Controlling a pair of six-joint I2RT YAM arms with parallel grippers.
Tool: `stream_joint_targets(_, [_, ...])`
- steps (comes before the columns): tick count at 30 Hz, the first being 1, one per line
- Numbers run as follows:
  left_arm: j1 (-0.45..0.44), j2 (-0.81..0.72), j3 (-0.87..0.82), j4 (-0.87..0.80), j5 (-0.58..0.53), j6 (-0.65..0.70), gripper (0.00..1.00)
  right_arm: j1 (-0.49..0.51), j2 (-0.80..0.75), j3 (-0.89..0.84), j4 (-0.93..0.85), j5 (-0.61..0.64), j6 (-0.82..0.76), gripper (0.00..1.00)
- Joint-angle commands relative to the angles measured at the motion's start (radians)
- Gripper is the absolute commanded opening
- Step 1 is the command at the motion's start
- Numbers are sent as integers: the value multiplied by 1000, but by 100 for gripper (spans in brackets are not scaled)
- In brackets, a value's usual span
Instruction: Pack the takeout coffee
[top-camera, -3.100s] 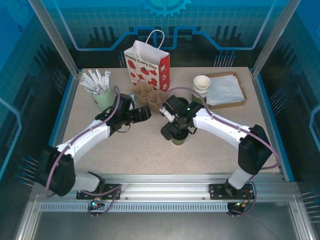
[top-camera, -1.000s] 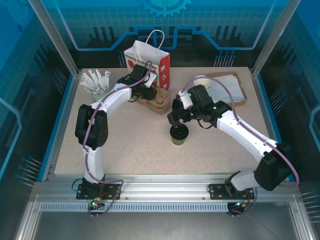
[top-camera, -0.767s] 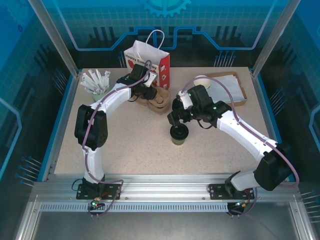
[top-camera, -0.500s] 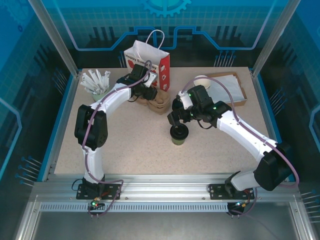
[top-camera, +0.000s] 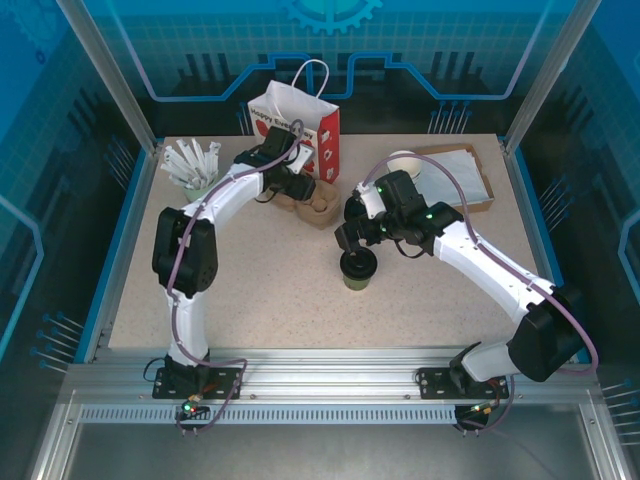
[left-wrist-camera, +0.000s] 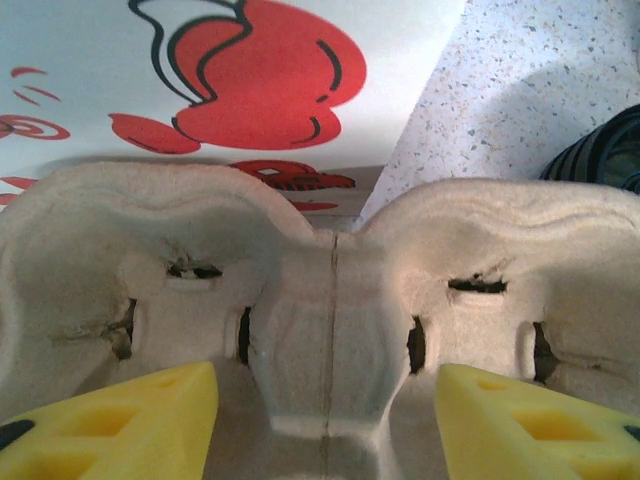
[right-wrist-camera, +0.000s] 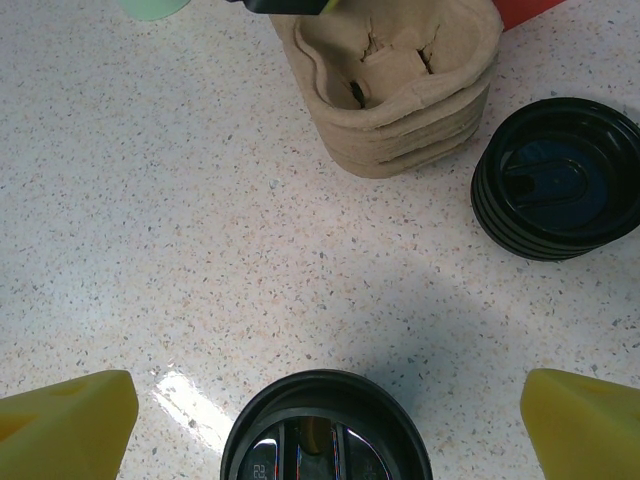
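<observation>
Spanning the overhead view: a speckled beige worktop (top-camera: 250, 300), blue-rimmed, inside a blue-panelled enclosure, with a metal rail along the near edge.
- Far edge, centre: white paper bag (top-camera: 295, 125) with red print, upright.
- Just in front of it: stack of pulp cup carriers (top-camera: 318, 207).
- Far left: green cup of white packets (top-camera: 195, 170).
- Far right: shallow cardboard tray (top-camera: 460, 208) of napkins, with a stack of open cups (top-camera: 404, 163) at its left side.
- Takeout coffee (top-camera: 358, 270): upright and lidded, mid-worktop, on the near side of the carriers and apart from them.
- Right jaws: above and just behind the coffee, pointing down.
- Left jaws: at the carriers' far-left side, by the bag.
- Open room: bare worktop to the left, right and near side of the coffee.

Left wrist view: two yellow fingers (left-wrist-camera: 130, 425) stand apart, one on each side of the top carrier's middle ridge. Neither is seen pressing it, so the jaws are open. The bag's face is close behind the carrier, with bare worktop at upper right.

Right wrist view: yellow fingers (right-wrist-camera: 65, 425) are spread wide, jaws open. The coffee's black lid sits between them at the bottom edge, touching neither. Beyond it is a stretch of bare worktop, then the carriers, with a stack of black lids (right-wrist-camera: 560, 180) just right of them.
</observation>
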Motion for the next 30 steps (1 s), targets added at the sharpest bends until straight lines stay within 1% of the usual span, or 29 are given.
stream_joint_targets(1, [12, 32, 39, -48, 13, 21, 63, -11, -5, -13, 13, -22, 13, 99])
stream_joint_targets(6, [14, 60, 70, -66, 13, 28, 63, -10, -1, -9, 10, -25, 12, 99])
stream_joint_targets(11, [15, 70, 77, -68, 29, 23, 57, -10, -1, -12, 9, -24, 12, 99])
stream_joint_targets(15, [15, 78, 85, -77, 36, 20, 56, -10, -4, -13, 10, -24, 12, 99])
stream_joint_targets(20, [15, 79, 87, -78, 41, 17, 52, -11, -4, -14, 9, -24, 12, 99])
stream_joint_targets(28, [15, 64, 94, -82, 44, 17, 51, -10, 3, -16, 10, -30, 15, 99])
stream_joint_targets(30, [16, 58, 94, -84, 46, 17, 49, -10, 2, -17, 11, -32, 16, 99])
